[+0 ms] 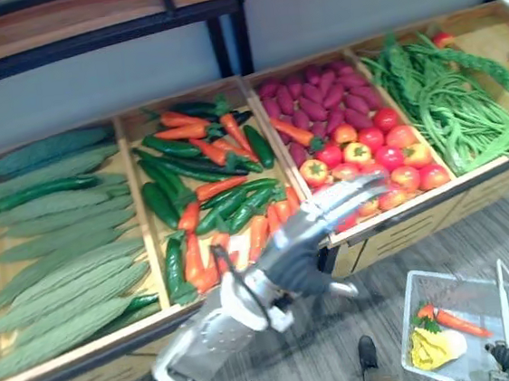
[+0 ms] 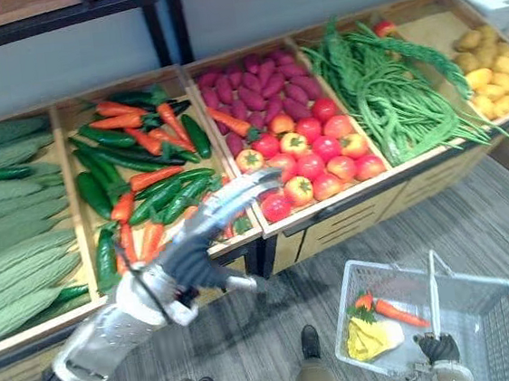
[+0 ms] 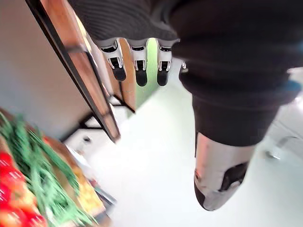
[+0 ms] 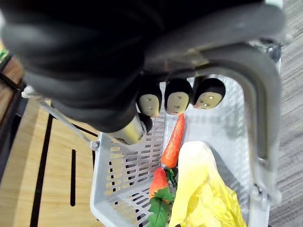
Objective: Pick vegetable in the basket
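Left eye view showed the left hand (image 1: 297,245) held flat and empty, fingers (image 1: 351,197) straight, in front of the produce bins, while the right hand (image 4: 85,71) curled round the basket handle (image 4: 258,85), keeping the basket (image 2: 490,307) (a carrot (image 4: 173,140) inside) below the bench (image 1: 421,214).

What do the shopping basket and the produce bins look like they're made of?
The basket looks like pale grey moulded plastic, matte, given its slotted lattice walls. The produce bins: light wood or wood-look board, grain showing on their fronts.
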Robot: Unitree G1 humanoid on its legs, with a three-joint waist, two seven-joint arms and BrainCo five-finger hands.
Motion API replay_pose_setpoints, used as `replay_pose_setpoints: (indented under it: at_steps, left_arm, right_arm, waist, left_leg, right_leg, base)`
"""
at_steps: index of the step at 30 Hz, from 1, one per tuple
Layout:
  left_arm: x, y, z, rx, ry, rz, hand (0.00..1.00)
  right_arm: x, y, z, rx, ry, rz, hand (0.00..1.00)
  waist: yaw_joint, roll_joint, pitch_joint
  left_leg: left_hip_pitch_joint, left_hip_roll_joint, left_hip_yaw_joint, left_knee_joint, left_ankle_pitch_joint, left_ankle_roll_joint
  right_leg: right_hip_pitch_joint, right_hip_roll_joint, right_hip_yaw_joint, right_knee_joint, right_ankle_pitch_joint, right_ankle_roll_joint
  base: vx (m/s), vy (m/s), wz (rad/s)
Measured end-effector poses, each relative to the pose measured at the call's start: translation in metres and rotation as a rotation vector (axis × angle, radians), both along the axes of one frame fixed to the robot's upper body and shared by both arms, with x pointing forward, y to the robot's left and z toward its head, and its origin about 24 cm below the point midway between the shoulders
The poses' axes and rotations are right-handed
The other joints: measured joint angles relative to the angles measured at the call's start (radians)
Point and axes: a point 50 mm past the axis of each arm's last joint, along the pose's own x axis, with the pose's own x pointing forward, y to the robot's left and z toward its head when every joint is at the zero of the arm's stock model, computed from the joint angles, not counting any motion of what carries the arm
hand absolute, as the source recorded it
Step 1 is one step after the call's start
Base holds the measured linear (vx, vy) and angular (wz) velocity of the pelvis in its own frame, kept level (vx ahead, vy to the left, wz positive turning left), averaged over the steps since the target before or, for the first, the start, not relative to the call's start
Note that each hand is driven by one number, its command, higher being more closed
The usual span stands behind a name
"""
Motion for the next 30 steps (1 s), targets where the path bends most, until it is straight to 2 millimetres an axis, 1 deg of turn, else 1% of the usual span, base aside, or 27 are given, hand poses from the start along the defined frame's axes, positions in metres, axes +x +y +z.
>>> replay_pose_setpoints:
  at_steps: [2, 3, 5, 6, 7, 8, 10, 11, 12, 16, 17, 18, 19, 20, 22, 23, 24, 26, 27, 28, 30]
  left_arm:
    - [0.005, 0.032, 0.000, -0.042, 0.001, 0.183, 0.00]
    - [0.006, 0.040, 0.000, -0.056, 0.006, 0.232, 0.00]
    - [0.009, 0.068, -0.007, -0.128, 0.043, 0.410, 0.00]
    - [0.010, 0.075, -0.011, -0.157, 0.060, 0.462, 0.00]
    - [0.012, 0.091, -0.021, -0.211, 0.105, 0.569, 0.00]
    - [0.013, 0.098, -0.026, -0.235, 0.128, 0.620, 0.00]
    - [0.010, 0.127, -0.048, -0.324, 0.218, 0.830, 0.00]
    - [0.009, 0.132, -0.053, -0.344, 0.236, 0.877, 0.00]
    - [0.005, 0.142, -0.063, -0.389, 0.270, 0.962, 0.00]
    - [-0.014, 0.173, -0.091, -0.537, 0.339, 1.241, 0.00]
    - [-0.017, 0.177, -0.094, -0.553, 0.345, 1.274, 0.00]
    - [-0.023, 0.184, -0.100, -0.587, 0.353, 1.346, 0.00]
    - [-0.029, 0.192, -0.106, -0.615, 0.358, 1.418, 0.00]
    - [-0.032, 0.195, -0.108, -0.626, 0.359, 1.450, 0.00]
    - [-0.047, 0.209, -0.125, -0.647, 0.393, 1.579, 0.00]
    - [-0.051, 0.213, -0.131, -0.657, 0.414, 1.613, 0.00]
    - [-0.058, 0.218, -0.142, -0.661, 0.457, 1.671, 0.00]
    - [-0.076, 0.230, -0.175, -0.702, 0.593, 1.794, 0.00]
    - [-0.089, 0.234, -0.196, -0.732, 0.695, 1.873, 0.00]
    - [-0.095, 0.235, -0.207, -0.752, 0.748, 1.908, 0.00]
    - [-0.123, 0.229, -0.247, -0.819, 0.962, 2.009, 0.00]
  right_arm:
    - [-0.007, 0.006, -0.009, 0.049, 0.034, -0.048, 1.00]
    - [-0.010, 0.008, -0.012, 0.063, 0.042, -0.062, 1.00]
    - [-0.018, 0.016, -0.020, 0.109, 0.051, -0.134, 1.00]
    - [-0.019, 0.016, -0.021, 0.113, 0.051, -0.153, 1.00]
    - [-0.020, 0.017, -0.023, 0.130, 0.046, -0.193, 1.00]
    - [-0.021, 0.018, -0.023, 0.137, 0.046, -0.206, 1.00]
    - [-0.021, 0.026, -0.028, 0.160, 0.046, -0.246, 1.00]
    - [-0.022, 0.028, -0.029, 0.164, 0.046, -0.254, 1.00]
    - [-0.024, 0.032, -0.031, 0.170, 0.050, -0.268, 1.00]
    - [-0.025, 0.041, -0.035, 0.189, 0.054, -0.275, 1.00]
    - [-0.026, 0.042, -0.036, 0.193, 0.056, -0.276, 1.00]
    - [-0.026, 0.046, -0.037, 0.199, 0.060, -0.279, 1.00]
    - [-0.028, 0.050, -0.039, 0.202, 0.067, -0.286, 1.00]
    - [-0.029, 0.053, -0.040, 0.206, 0.072, -0.288, 1.00]
    - [-0.035, 0.060, -0.043, 0.215, 0.086, -0.295, 1.00]
    - [-0.035, 0.062, -0.043, 0.215, 0.087, -0.297, 1.00]
    - [-0.036, 0.064, -0.044, 0.215, 0.088, -0.298, 1.00]
    - [-0.036, 0.069, -0.045, 0.219, 0.084, -0.282, 1.00]
    - [-0.033, 0.072, -0.045, 0.222, 0.082, -0.267, 1.00]
    - [-0.033, 0.074, -0.045, 0.224, 0.081, -0.263, 1.00]
    - [-0.030, 0.079, -0.046, 0.233, 0.071, -0.260, 1.00]
  waist:
    - [0.007, -0.008, -0.004]
    - [0.009, -0.011, -0.005]
    - [0.020, -0.016, -0.010]
    - [0.023, -0.016, -0.010]
    - [0.025, -0.016, -0.011]
    - [0.025, -0.017, -0.011]
    - [0.027, -0.025, -0.012]
    - [0.027, -0.025, -0.011]
    - [0.028, -0.028, -0.013]
    - [0.036, -0.032, -0.014]
    - [0.037, -0.034, -0.017]
    - [0.037, -0.037, -0.019]
    - [0.037, -0.042, -0.025]
    - [0.037, -0.045, -0.028]
    - [0.041, -0.056, -0.037]
    - [0.041, -0.058, -0.038]
    - [0.040, -0.061, -0.042]
    - [0.037, -0.067, -0.049]
    - [0.032, -0.070, -0.054]
    - [0.030, -0.071, -0.056]
    - [0.023, -0.071, -0.068]
  left_leg:
    - [-0.013, -0.033, -0.048, -0.049, 0.038, 0.004]
    - [-0.014, -0.039, -0.055, -0.064, 0.048, 0.005]
    - [-0.031, -0.076, -0.105, -0.118, 0.091, 0.009]
    - [-0.033, -0.082, -0.115, -0.131, 0.101, 0.010]
    - [-0.038, -0.095, -0.143, -0.155, 0.121, 0.012]
    - [-0.042, -0.101, -0.158, -0.168, 0.131, 0.013]
    - [-0.042, -0.118, -0.202, -0.225, 0.178, 0.014]
    - [-0.042, -0.120, -0.214, -0.238, 0.189, 0.015]
    - [-0.037, -0.124, -0.232, -0.262, 0.208, 0.015]
    - [0.011, -0.130, -0.251, -0.348, 0.254, 0.009]
    - [0.017, -0.131, -0.252, -0.361, 0.259, 0.006]
    - [0.030, -0.132, -0.255, -0.384, 0.270, 0.005]
    - [0.034, -0.132, -0.262, -0.400, 0.278, 0.003]
    - [0.037, -0.131, -0.264, -0.411, 0.283, 0.001]
    - [0.057, -0.131, -0.264, -0.451, 0.301, 0.003]
    - [0.063, -0.131, -0.264, -0.461, 0.306, 0.001]
    - [0.064, -0.132, -0.265, -0.467, 0.311, -0.001]
    - [0.069, -0.132, -0.264, -0.477, 0.312, 0.000]
    - [0.076, -0.133, -0.262, -0.483, 0.312, 0.000]
    - [0.080, -0.133, -0.260, -0.486, 0.312, 0.000]
    - [0.090, -0.135, -0.259, -0.490, 0.310, -0.003]
  right_leg:
    - [0.011, -0.018, -0.045, -0.010, -0.001, -0.001]
    - [0.012, -0.022, -0.055, -0.014, 0.000, -0.001]
    - [0.014, -0.038, -0.100, -0.023, -0.001, -0.001]
    - [0.016, -0.041, -0.110, -0.025, -0.001, -0.001]
    - [0.027, -0.047, -0.138, -0.032, -0.001, -0.001]
    - [0.028, -0.049, -0.150, -0.032, -0.001, 0.000]
    - [0.034, -0.052, -0.195, -0.033, -0.005, -0.001]
    - [0.040, -0.051, -0.206, -0.033, -0.008, 0.000]
    - [0.046, -0.050, -0.223, -0.032, -0.014, -0.001]
    - [0.070, -0.045, -0.243, -0.028, -0.028, -0.002]
    - [0.072, -0.044, -0.244, -0.027, -0.030, -0.001]
    - [0.076, -0.043, -0.247, -0.025, -0.040, -0.007]
    - [0.076, -0.042, -0.252, -0.024, -0.049, -0.006]
    - [0.076, -0.040, -0.254, -0.023, -0.051, -0.004]
    - [0.077, -0.036, -0.257, -0.024, -0.053, -0.005]
    - [0.078, -0.035, -0.257, -0.024, -0.053, -0.005]
    - [0.078, -0.035, -0.259, -0.024, -0.053, -0.005]
    - [0.081, -0.033, -0.261, -0.031, -0.052, -0.007]
    - [0.084, -0.033, -0.260, -0.033, -0.052, -0.007]
    - [0.086, -0.033, -0.259, -0.034, -0.053, -0.007]
    - [0.097, -0.033, -0.258, -0.043, -0.055, -0.009]
  base:
    - [0.01, -0.043, 0.60]
    - [0.02, -0.036, 0.57]
    - [0.02, -0.029, 0.63]
    - [0.02, -0.015, 0.67]
    - [0.01, -0.006, 0.54]
    - [0.01, -0.003, 0.68]
    - [0.02, 0.000, 0.60]
    - [0.02, -0.001, 0.57]
    - [0.03, 0.000, 0.44]
    - [0.01, -0.002, 0.18]
    - [-0.01, 0.000, 0.08]
    - [-0.01, 0.000, 0.09]
    - [-0.01, -0.002, 0.10]
    - [0.01, -0.005, 0.08]
    - [0.03, -0.003, 0.02]
    - [0.00, 0.000, 0.00]
    - [0.00, 0.000, 0.00]
    - [0.00, 0.000, 0.00]
    - [0.03, 0.005, -0.04]
    - [0.05, 0.006, -0.04]
    - [0.05, 0.004, -0.03]
